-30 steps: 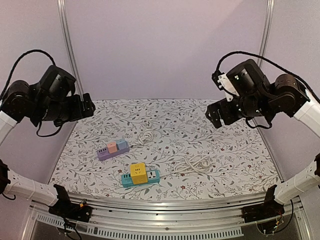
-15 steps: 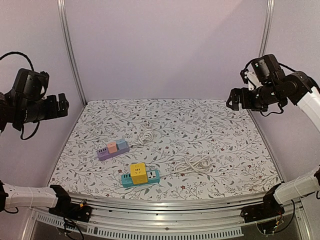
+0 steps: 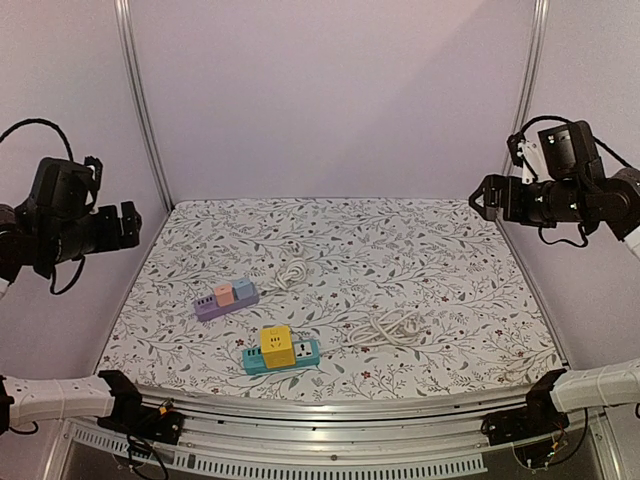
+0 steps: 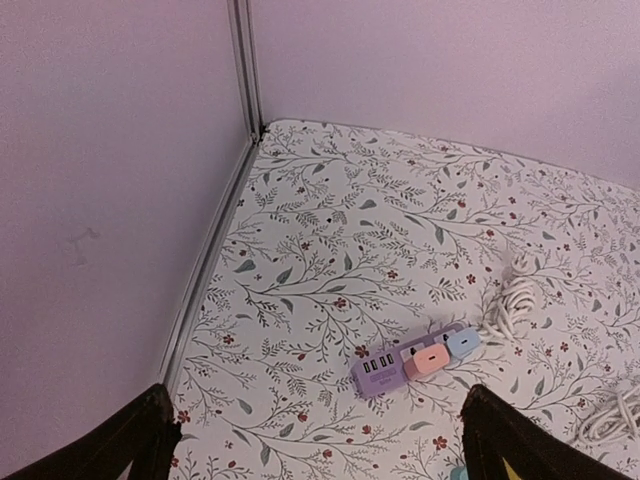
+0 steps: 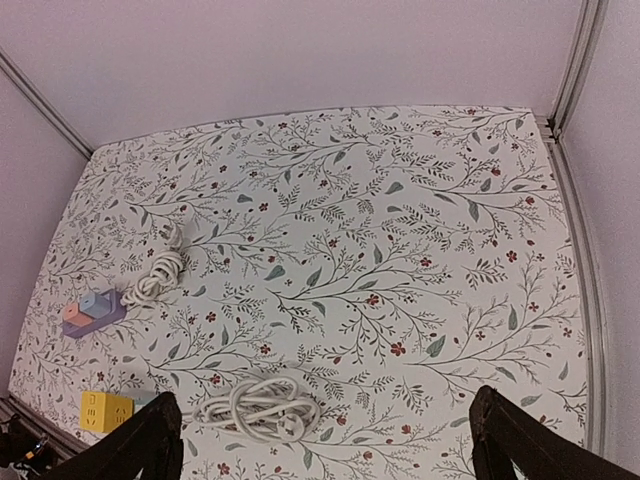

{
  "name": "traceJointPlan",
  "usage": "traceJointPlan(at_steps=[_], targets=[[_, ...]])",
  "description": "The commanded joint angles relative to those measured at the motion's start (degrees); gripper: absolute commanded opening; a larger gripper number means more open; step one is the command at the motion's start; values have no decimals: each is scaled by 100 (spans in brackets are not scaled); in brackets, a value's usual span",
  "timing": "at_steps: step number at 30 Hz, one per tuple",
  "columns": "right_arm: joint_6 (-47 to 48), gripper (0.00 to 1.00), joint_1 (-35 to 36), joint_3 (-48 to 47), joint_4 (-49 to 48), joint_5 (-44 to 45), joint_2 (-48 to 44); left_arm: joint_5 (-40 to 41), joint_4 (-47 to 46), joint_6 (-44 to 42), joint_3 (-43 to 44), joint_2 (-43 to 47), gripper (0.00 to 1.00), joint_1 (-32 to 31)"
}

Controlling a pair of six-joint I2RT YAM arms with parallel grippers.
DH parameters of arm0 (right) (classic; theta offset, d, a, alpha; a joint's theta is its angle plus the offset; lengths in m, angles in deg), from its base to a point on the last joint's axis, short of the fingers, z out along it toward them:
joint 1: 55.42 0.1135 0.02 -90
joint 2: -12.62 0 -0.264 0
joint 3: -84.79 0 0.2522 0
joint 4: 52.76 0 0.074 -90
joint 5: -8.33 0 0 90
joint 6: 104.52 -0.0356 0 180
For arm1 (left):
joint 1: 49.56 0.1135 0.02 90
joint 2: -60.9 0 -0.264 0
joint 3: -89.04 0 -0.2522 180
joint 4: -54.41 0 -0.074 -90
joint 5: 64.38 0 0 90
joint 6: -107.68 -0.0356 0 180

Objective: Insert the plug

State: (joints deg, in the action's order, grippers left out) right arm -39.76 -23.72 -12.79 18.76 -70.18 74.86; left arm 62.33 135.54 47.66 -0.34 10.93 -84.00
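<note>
Top external view: both arms have swung outward, left hand (image 3: 126,222) and right hand (image 3: 484,197) gaping, empty; coiled white plug cable (image 3: 385,327) lies untouched near the table's (image 3: 450,260) front edge, so picking awaits

Counter (image 3: 450,270) white, printed with grey-green leaves and red blossoms. Purple power strip (image 3: 209,304), pink plug (image 3: 224,292), pale-blue plug (image 3: 243,288); teal power strip (image 3: 306,352), yellow cube adapter (image 3: 276,345); white coiled cords (image 3: 388,326).

The left arm (image 3: 50,215) is hanging high at the left side, and the left hand (image 3: 129,222) is pointing inward, jaws wide apart, holding nothing. The right arm (image 3: 585,195) is mirroring it; the right hand (image 3: 483,197) is gaping, empty too.
</note>
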Motion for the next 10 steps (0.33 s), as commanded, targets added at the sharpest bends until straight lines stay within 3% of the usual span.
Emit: traceJointPlan(at_steps=[1,10], targets=[[10,99,6,80,-260,159,11,103,-228,-132,-92,-56,100,86],[-104,99,6,-131,-478,113,328,253,-478,-207,-549,166,100,86]])
